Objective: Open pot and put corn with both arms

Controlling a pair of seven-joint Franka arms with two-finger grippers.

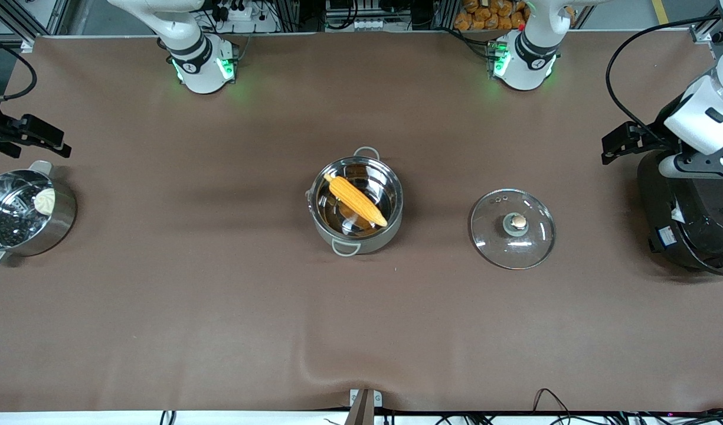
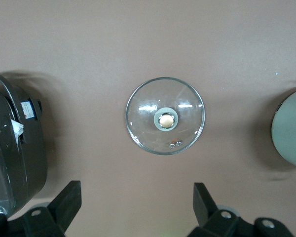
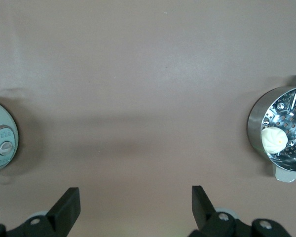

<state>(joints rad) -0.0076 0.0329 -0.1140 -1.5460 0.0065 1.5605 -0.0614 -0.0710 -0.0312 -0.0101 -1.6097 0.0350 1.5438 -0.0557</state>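
Note:
The shiny steel pot [image 1: 366, 243] stands open at the table's middle, and the yellow-orange corn [image 1: 356, 200] lies slanted inside it. Its glass lid [image 1: 513, 228] lies flat on the table beside it, toward the left arm's end, knob up. The left wrist view shows the lid [image 2: 165, 116] and the pot's wall [image 2: 291, 129]. My left gripper [image 1: 630, 141] is open and empty, up in the air next to the black rice cooker; its own view [image 2: 137, 207] shows the jaws wide apart. My right gripper [image 1: 28, 137] is open and empty over the steamer pot's end; its own view [image 3: 135, 210] shows only table between the jaws.
A steel pot with a perforated insert [image 1: 60, 224] and a white bun [image 1: 45, 200] stands at the right arm's end, also seen in the right wrist view [image 3: 259, 123]. The big black rice cooker [image 1: 692, 230] stands at the left arm's end. The middle pot's pale side shows in the right wrist view.

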